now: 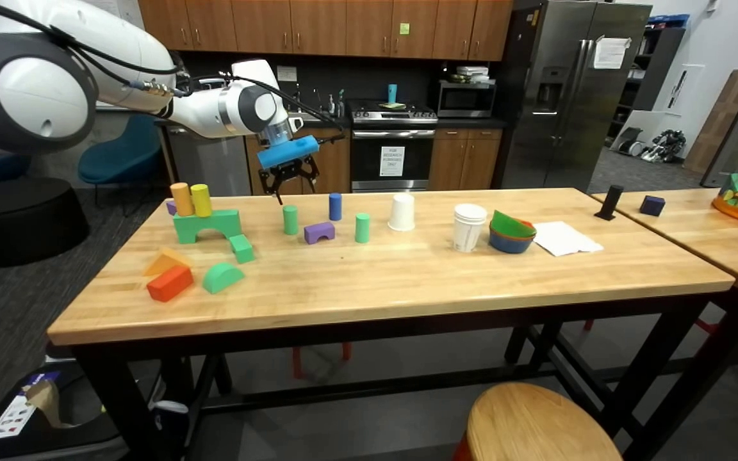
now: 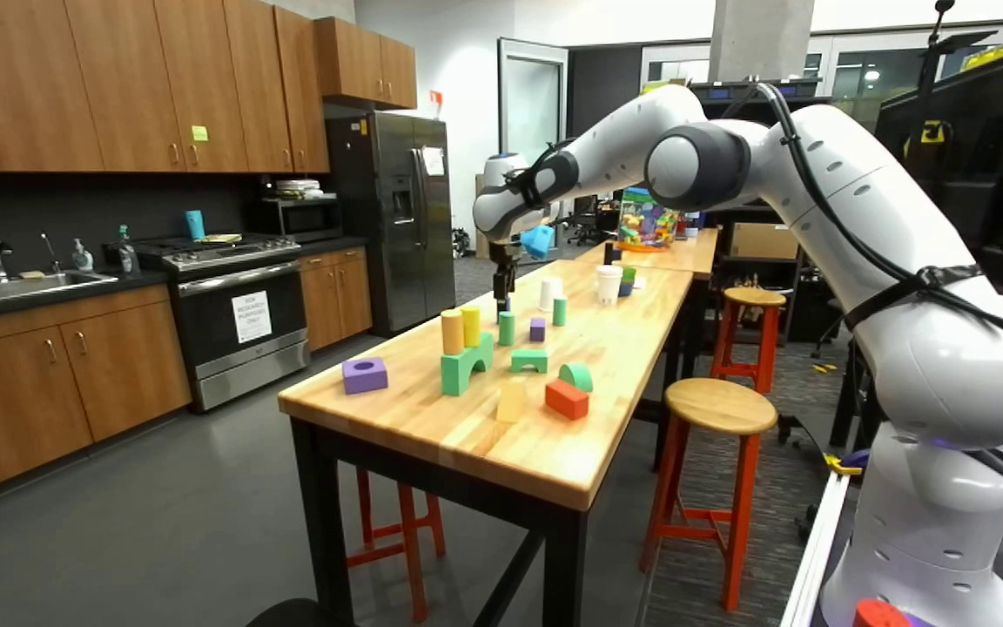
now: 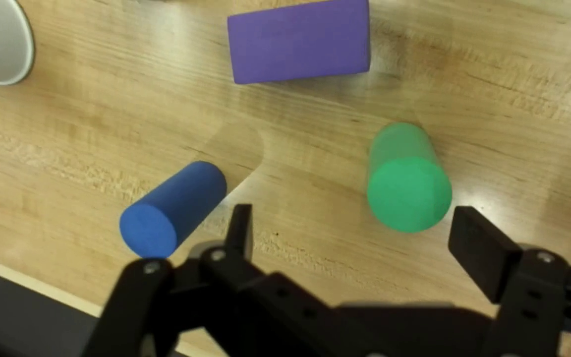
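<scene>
My gripper (image 3: 355,218) is open above the table with nothing between its fingers. In the wrist view an upright green cylinder (image 3: 409,194) lies just beyond the gap, closer to the right-hand finger. Past the left-hand finger stands a blue cylinder (image 3: 166,210), and a purple block (image 3: 299,42) is farther up. That purple block shows as a small arch (image 1: 319,232) in an exterior view, beside a further green cylinder (image 1: 362,228). Both exterior views have the gripper (image 1: 296,192) over the table's far side; in one of them its fingers overlap the blue cylinder (image 2: 508,304).
A green arch (image 1: 207,224) carries an orange cylinder (image 1: 182,199) and a yellow cylinder (image 1: 201,200). Around it lie a red block (image 1: 170,283) and a green half-round (image 1: 222,277). An upturned white cup (image 1: 401,212), stacked cups (image 1: 468,229) and bowls (image 1: 511,243) stand on the other side.
</scene>
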`<action>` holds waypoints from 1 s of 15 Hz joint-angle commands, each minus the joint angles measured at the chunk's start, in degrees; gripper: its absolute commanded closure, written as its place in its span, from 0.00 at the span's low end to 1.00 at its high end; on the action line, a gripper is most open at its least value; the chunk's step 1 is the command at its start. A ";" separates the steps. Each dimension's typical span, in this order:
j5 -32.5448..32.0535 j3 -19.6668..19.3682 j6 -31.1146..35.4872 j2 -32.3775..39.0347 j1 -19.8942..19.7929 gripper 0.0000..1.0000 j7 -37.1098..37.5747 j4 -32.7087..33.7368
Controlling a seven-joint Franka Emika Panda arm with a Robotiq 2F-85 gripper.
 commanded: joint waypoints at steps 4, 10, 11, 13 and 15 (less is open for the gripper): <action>-1.10 0.69 -5.29 2.76 -0.15 0.00 1.62 5.88; -0.15 1.54 -10.95 3.79 -0.25 0.00 1.28 8.38; 0.61 2.09 -13.03 3.91 -0.54 0.00 0.84 8.78; 1.32 2.31 -15.98 4.33 -0.57 0.00 1.74 9.72; 2.24 2.67 -17.23 4.59 -0.73 0.00 2.18 10.56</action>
